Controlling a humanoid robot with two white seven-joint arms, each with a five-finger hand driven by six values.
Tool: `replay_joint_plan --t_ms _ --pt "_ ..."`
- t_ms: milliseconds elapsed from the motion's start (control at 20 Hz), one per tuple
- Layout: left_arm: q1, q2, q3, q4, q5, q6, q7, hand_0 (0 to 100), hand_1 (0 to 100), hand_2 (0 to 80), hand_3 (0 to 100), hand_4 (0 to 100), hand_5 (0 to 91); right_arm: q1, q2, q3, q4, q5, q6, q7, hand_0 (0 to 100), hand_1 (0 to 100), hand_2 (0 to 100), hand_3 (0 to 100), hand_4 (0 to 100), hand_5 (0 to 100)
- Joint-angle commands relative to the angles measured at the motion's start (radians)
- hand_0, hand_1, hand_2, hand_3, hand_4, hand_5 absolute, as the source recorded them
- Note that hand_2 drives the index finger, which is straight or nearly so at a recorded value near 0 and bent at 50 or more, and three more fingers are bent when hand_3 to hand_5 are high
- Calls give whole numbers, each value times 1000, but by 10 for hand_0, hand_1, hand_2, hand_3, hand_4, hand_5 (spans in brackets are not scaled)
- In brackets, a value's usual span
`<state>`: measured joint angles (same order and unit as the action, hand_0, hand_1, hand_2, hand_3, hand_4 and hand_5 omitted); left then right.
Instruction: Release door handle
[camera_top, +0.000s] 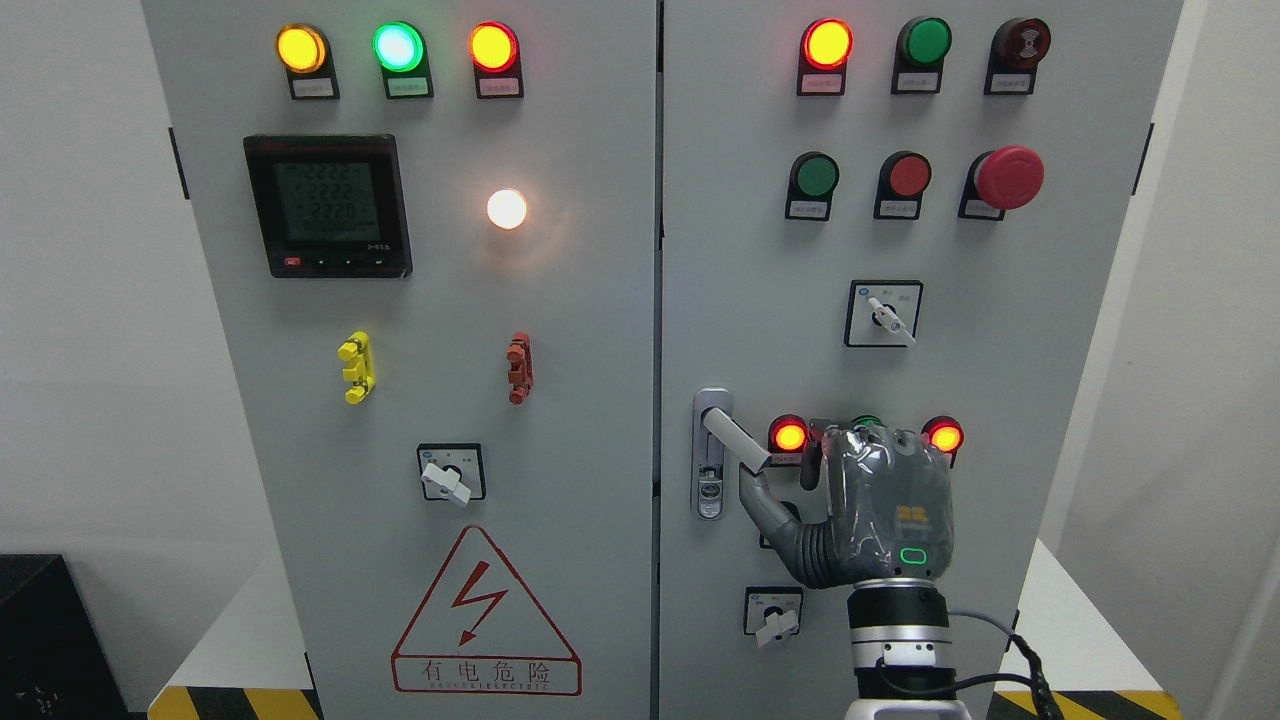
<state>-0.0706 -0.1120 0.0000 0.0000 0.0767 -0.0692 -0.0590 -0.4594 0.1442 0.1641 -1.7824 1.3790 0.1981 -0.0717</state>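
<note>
Door handle (733, 440) sticks out tilted near the right cabinet door's (1050, 330) left edge; right robot hand (868, 500) sits just beside it, fingers curled shut, thumb right under it, gripping nothing.

I have a single head view, facing the grey cabinet (640, 300) squarely from close range. The seam between its two doors runs just right of centre; the top row of indicator lamps (397, 47) sits near the upper edge. White walls flank the cabinet. The right hand (880, 500) rises from the bottom edge, right of the middle, between lens and panel.
</note>
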Motion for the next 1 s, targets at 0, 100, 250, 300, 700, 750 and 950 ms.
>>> replay_joint_plan --t_ms 0,100,250,300,700,750,950 --pt "0 0 -20 -17 0 0 1 0 0 24 87 12 0 -4 0 -12 -11 0 1 1 302 397 831 1000 1000 963" --pt "0 0 -20 -17 0 0 1 0 0 24 90 12 0 -4 0 -12 -11 -1 0 1 304 392 830 1000 1000 963" --pt "0 0 -20 -15 0 0 1 0 0 25 87 12 0 -7 0 -12 -11 -1 0 1 308 384 830 1000 1000 962" --pt "0 0 -20 -17 0 0 1 0 0 25 87 12 0 -7 0 -11 -11 -1 0 1 309 382 830 1000 1000 960" --pt "0 0 -20 -15 0 0 1 0 0 25 88 12 0 -19 0 -12 -9 -1 1 1 313 367 827 1000 1000 959" --pt "0 0 -20 -17 0 0 1 0 0 25 88 12 0 -19 0 -12 -9 -1 1 1 314 364 827 1000 1000 958" --pt "0 0 -20 -17 0 0 1 0 0 24 88 12 0 -19 0 -12 -9 -1 1 1 313 360 826 1000 998 958"
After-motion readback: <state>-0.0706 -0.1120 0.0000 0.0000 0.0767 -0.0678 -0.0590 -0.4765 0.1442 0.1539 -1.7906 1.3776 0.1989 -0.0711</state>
